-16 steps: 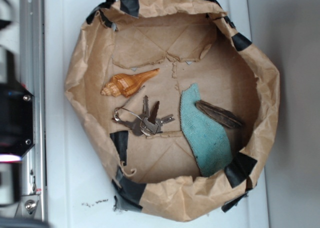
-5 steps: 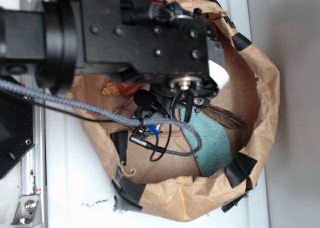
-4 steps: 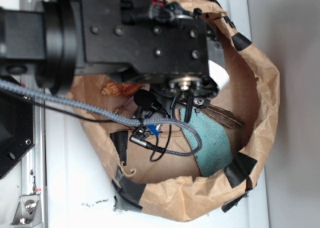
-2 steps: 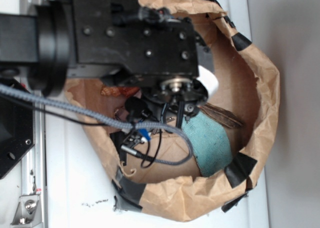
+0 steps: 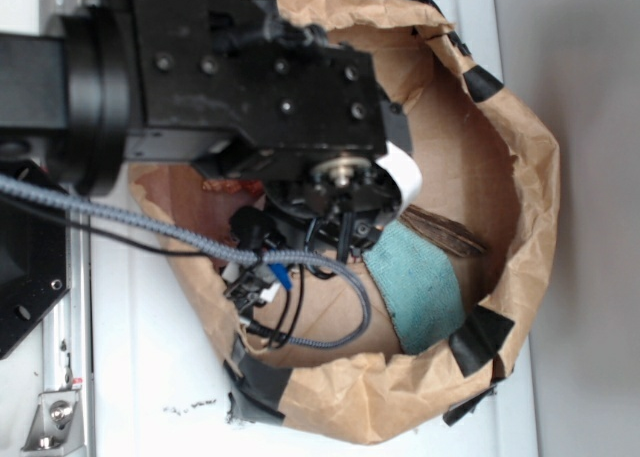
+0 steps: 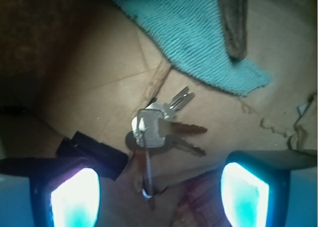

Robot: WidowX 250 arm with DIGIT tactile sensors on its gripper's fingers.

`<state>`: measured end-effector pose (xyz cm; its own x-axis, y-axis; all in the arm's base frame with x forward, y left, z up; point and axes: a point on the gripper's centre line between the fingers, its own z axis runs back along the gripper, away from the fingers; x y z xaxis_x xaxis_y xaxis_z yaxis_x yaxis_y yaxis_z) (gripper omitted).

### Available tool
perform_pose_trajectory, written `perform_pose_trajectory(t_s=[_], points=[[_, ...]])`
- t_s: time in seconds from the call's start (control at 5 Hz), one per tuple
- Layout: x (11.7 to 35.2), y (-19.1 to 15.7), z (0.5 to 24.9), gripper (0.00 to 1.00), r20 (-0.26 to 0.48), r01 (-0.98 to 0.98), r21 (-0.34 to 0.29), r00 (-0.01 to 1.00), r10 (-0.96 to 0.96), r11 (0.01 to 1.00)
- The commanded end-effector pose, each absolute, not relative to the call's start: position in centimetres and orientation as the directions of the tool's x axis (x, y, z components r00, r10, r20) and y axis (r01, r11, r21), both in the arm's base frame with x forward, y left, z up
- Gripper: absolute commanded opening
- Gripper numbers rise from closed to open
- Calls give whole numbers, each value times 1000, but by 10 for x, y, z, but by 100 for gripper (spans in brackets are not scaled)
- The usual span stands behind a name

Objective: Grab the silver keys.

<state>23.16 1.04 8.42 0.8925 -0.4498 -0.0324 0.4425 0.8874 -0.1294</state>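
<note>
- Wrist view: silver keys [image 6: 156, 130] lie flat on the brown paper floor of the paper bag tray [image 5: 530, 177], w/ blades fanned toward the right and the thin wire ring trailing down toward the cam.
- Claw [image 6: 159, 187] is spread wide – two glowing fingertips [image 6: 74, 197] at the bottom corners, one each side, keys sitting between and just ahead of them, not touching either pad.
- Nothing pinched; the gap betw. the pads shows only paper and the key ring.
- Teal cloth [image 6: 198, 43] up top in the wrist view, near the keys but apart from them; one key tip points at its edge.
- Dark brown pod [image 6: 236, 18] rests on that cloth, slender, running up out of frame.
- Black tape strip [image 6: 94, 155] on the paper just left of the keys, close to the left fingertip.
- Exterior view: black arm body covers the left-centre of the tray, claw [image 5: 345, 212] down inside it; keys hidden under the arm here.
- Teal cloth [image 5: 420, 287] visible right of the claw, pod [image 5: 445, 232] poking out past its upper edge.
- A sliver of orange-brown seashell [image 5: 235, 189] peeks out under the arm at left.
- Grey braided cable [image 5: 150, 222] loops across the tray's left side.
- Tray sits on a white surface [image 5: 150, 377], black tape patches on its rim.
</note>
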Motion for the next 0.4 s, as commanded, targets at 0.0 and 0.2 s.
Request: perform_pose_trajectory(t_s=[0.0,0.2], points=[[224,1,73,100,-17,472,-88,880,-475,877],[230,3,50,100,-3,490,-69,871,-491,869]])
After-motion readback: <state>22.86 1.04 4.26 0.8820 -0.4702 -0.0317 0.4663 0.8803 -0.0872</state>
